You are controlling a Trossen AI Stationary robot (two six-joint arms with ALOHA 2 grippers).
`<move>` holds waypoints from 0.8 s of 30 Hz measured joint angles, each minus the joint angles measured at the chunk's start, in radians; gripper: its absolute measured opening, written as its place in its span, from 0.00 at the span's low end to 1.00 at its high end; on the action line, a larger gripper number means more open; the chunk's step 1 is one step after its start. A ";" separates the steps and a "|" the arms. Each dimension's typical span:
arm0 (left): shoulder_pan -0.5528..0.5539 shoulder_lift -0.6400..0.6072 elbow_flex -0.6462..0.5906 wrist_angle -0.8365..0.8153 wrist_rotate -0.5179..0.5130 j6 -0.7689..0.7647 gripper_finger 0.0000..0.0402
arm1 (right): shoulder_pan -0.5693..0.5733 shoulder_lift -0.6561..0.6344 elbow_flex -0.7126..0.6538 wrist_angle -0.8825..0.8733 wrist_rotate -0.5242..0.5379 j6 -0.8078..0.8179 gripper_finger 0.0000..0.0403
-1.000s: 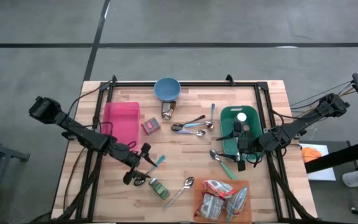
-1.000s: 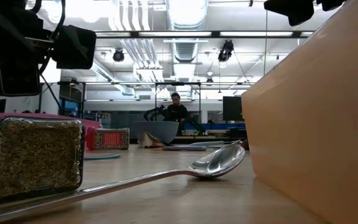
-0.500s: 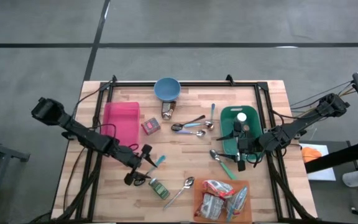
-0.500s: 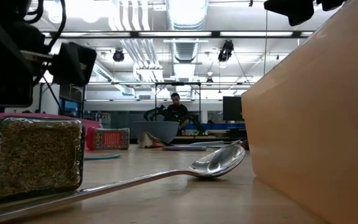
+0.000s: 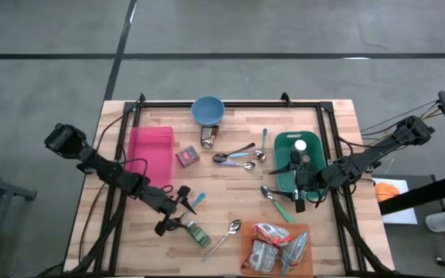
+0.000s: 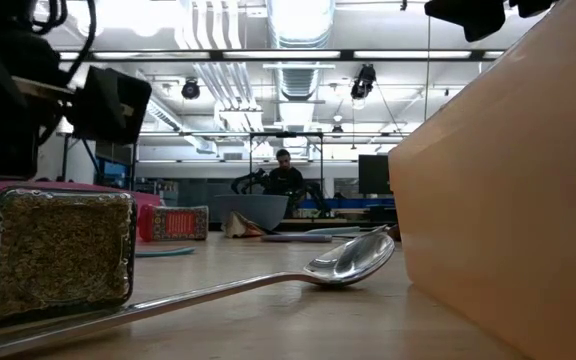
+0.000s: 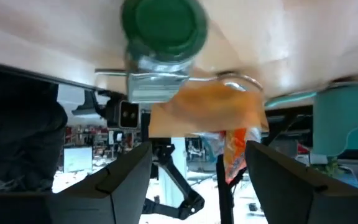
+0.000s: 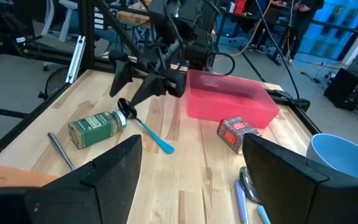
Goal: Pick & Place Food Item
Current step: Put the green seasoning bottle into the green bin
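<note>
My left gripper (image 5: 174, 208) hangs low over the front-left part of the table (image 5: 230, 201), fingers spread apart with nothing between them. Just past my fingertips lies the green-lidded spice jar (image 5: 198, 233), on its side on the wood, its lid turned toward me; in my left wrist view the jar (image 7: 160, 46) is at the top, beyond my two dark fingers (image 7: 120, 180), without either of them touching it. Beside my gripper lies a teal-handled spoon (image 5: 197, 199). A silver spoon (image 5: 228, 234) rests just beyond the jar, toward the orange tray (image 5: 247, 243) at the front edge, which holds several food packets (image 5: 273, 245).

Farther off on my left side sits the pink bin (image 5: 151, 151), with a small red patterned box (image 5: 188, 157) just beside it. The blue bowl (image 5: 208, 110) stands at the back edge, and a small crumpled packet lies just in front of it. A cluster of spoons (image 5: 240, 157) lies near the middle.

My right gripper (image 5: 298, 185) waits over the green bin (image 5: 307, 145) on the right side, its fingers also held apart and empty. Another teal-handled spoon (image 5: 276, 201) lies on the wood just beside that bin.
</note>
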 joint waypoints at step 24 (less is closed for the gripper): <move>-0.115 0.018 -0.001 -0.062 -0.189 -0.049 0.64 | 0.000 0.000 0.000 -0.004 0.000 0.000 0.69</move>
